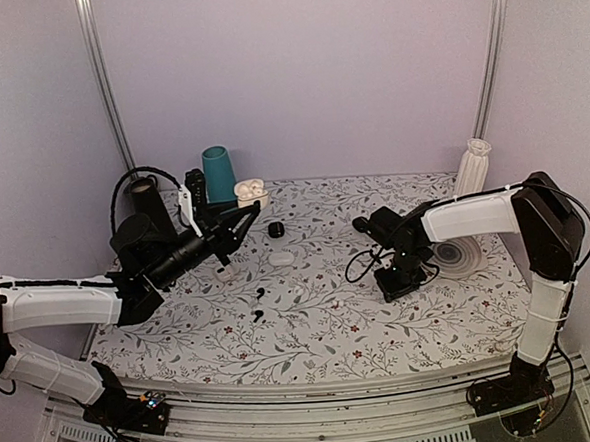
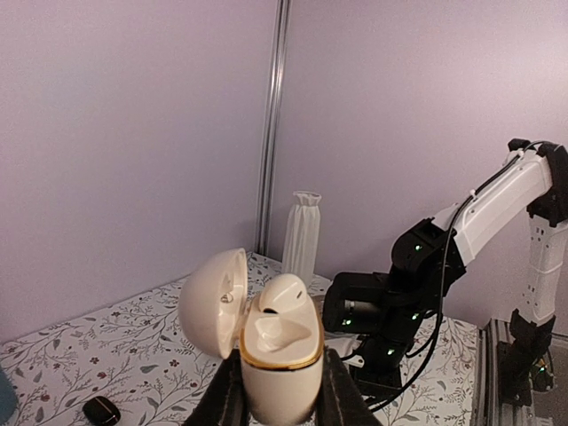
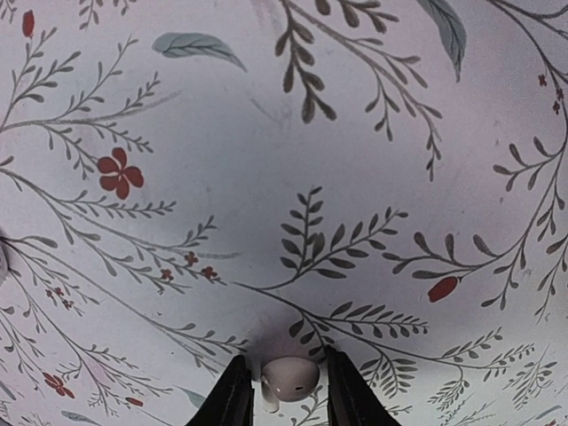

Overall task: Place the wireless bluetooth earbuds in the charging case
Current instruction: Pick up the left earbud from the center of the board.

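Observation:
My left gripper (image 2: 280, 395) is shut on the white charging case (image 2: 277, 355) and holds it upright in the air, lid (image 2: 211, 302) open to the left. One white earbud (image 2: 286, 297) sits in the far hollow; the near hollow (image 2: 271, 333) is bare. In the top view the case (image 1: 250, 191) is at the back left, above the table. My right gripper (image 3: 282, 390) points down at the table with its jaws a little apart on either side of a second white earbud (image 3: 290, 379) lying on the cloth; thin gaps show on both sides. It shows at the right in the top view (image 1: 399, 283).
A teal cup (image 1: 219, 174) and a black cup (image 1: 143, 195) stand at the back left. A black pebble case (image 1: 274, 228), a white case (image 1: 281, 258) and small black earbuds (image 1: 258, 301) lie mid-table. A white vase (image 1: 472, 167) and a round ribbed dish (image 1: 462, 256) are at the right.

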You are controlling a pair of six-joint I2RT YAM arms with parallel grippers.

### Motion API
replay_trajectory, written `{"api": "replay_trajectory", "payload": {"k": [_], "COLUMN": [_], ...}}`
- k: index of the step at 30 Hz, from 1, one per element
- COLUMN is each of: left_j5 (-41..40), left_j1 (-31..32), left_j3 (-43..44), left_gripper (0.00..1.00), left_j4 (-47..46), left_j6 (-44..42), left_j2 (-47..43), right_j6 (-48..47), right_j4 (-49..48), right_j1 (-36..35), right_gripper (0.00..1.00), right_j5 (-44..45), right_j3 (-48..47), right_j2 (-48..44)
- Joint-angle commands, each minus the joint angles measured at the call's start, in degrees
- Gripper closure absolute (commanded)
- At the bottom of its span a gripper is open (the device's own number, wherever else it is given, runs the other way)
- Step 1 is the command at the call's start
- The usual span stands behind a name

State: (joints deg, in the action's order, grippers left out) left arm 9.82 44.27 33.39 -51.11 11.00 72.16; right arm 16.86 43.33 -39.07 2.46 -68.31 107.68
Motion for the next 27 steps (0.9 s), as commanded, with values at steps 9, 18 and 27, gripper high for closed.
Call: {"api": "replay_trajectory", "payload": {"k": [9, 18, 27], "left_j5": [0.1, 0.4, 0.5], "left_j1": [0.5, 0.5, 0.5], "left_j3": [1.3, 1.7, 1.7], "left_gripper": [1.00, 1.00, 1.00], "left_j4": [-0.7, -0.7, -0.7], "left_j6": [0.3, 0.5, 0.5], "left_j2": [0.7, 1.4, 1.4], "right_j6": [1.5, 2.4, 3.2], "right_j4": [0.5, 0.8, 1.8], "right_j1": [-0.8, -0.9, -0.8], "right_gripper": [0.75, 0.75, 0.65], "right_j5": [-2.9, -2.5, -1.6], "right_j3": [-2.3, -1.5, -1.5], "right_j2": [2.9, 2.5, 1.9]}}
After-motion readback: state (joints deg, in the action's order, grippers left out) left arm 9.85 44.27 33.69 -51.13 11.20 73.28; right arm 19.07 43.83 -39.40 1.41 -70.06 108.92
